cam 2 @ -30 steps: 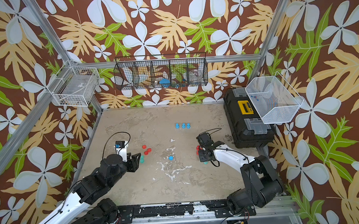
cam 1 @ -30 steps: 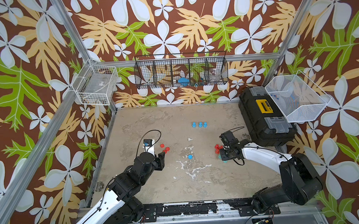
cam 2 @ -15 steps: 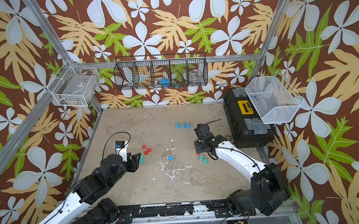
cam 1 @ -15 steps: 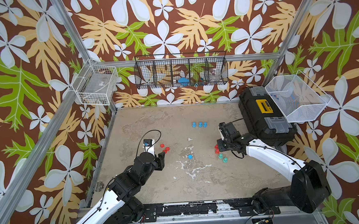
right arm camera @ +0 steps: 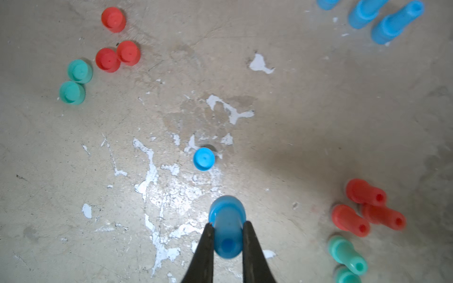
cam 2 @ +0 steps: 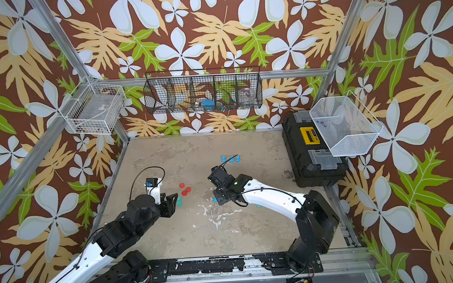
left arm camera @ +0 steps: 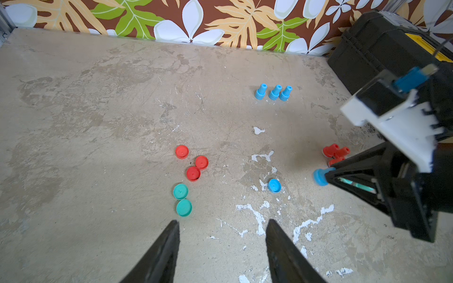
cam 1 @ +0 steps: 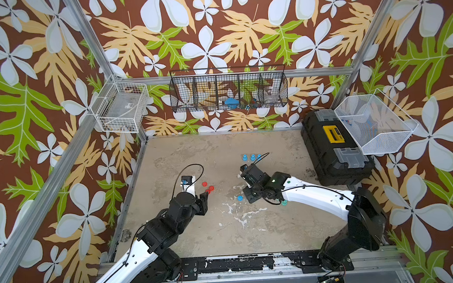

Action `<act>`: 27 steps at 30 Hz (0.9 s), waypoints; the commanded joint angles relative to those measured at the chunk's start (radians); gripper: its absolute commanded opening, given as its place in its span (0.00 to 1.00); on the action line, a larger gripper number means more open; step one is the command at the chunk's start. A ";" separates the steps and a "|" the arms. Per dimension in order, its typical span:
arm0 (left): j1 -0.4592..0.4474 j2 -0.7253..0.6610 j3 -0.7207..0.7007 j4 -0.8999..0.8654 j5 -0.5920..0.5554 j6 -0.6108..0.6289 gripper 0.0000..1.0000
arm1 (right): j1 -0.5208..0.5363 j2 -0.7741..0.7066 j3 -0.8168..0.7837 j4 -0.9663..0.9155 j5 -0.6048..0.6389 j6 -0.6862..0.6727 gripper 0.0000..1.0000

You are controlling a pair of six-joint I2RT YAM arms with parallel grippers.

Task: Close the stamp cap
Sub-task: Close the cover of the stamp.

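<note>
Since my right pincer (right arm camera: 228,223), pinching the blue stamp (right arm camera: 226,212), has swung over near the loose blue cap (right arm camera: 204,158), capping looks close; left pincer (left arm camera: 222,221) hangs spread.

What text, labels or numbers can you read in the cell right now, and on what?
No text is readable.
Yellow label on the black toolbox: print too small.
Plate in the white wire basket: marks blurred.
No lettering on the blue stamp or blue cap.
</note>
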 commanded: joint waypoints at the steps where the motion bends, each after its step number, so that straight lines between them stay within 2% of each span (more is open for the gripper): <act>1: 0.001 -0.004 -0.001 0.008 -0.004 -0.001 0.58 | 0.027 0.062 0.039 -0.010 0.032 0.014 0.14; 19: 0.001 -0.008 -0.001 0.007 -0.012 -0.004 0.58 | 0.047 0.222 0.109 0.054 0.030 0.013 0.13; 27: 0.001 -0.008 -0.001 0.005 -0.014 -0.005 0.58 | 0.039 0.241 0.132 0.048 0.055 0.003 0.13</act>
